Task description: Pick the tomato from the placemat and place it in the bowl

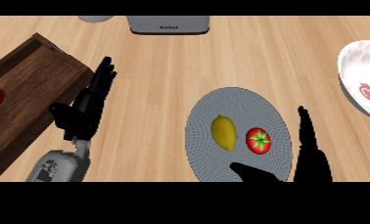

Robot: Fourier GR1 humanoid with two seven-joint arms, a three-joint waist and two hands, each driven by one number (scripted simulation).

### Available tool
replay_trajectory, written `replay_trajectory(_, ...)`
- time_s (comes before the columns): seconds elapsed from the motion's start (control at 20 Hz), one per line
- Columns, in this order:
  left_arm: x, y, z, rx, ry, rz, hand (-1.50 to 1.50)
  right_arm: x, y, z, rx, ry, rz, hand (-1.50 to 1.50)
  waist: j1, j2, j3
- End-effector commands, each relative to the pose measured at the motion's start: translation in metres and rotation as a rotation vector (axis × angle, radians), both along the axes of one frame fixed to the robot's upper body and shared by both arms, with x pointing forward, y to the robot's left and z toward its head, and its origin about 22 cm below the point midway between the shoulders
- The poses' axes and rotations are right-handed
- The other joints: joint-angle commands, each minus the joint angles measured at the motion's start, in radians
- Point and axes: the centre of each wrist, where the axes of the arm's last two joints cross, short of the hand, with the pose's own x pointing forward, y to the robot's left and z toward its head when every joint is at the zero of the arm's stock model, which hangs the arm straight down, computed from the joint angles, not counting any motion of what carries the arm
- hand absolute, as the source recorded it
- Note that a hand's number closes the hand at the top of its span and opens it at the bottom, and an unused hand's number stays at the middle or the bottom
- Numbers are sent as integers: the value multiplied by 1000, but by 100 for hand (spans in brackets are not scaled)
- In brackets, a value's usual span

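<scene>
A red tomato point(258, 140) with a green stem lies on the round grey placemat point(231, 105), beside a yellow lemon point(224, 132). My right hand point(309, 155) is open just right of the tomato, fingers straight and pointing away, thumb spread below the tomato, not touching it. The white bowl point(356, 74) with red markings sits at the right edge, partly cut off. At the left my left hand point(86, 106) rests open, fingers pointing up, next to the wooden tray.
A dark wooden tray point(36, 81) lies at the left with something red at its edge. A grey appliance point(168, 24) stands at the back centre, and a grey round object point(95, 18) to its left.
</scene>
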Motion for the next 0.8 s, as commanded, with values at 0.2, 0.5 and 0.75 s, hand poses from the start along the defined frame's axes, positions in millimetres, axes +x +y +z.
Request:
replay_trajectory(0.2, 6, 3, -3, 14, -1, -2, 0, -16, -24, -13, 57, -22, 19, -150, -4, -1, 1)
replay_trajectory(0.5, -3, 6, -14, 1, 9, 10, 0, -20, -8, -6, 127, -99, 41, -150, -2, -1, 0)
replay_trajectory(0.75, -6, 14, 2, -6, -8, -1, 0, -15, 5, -11, 182, -115, 28, -150, 0, -1, 0)
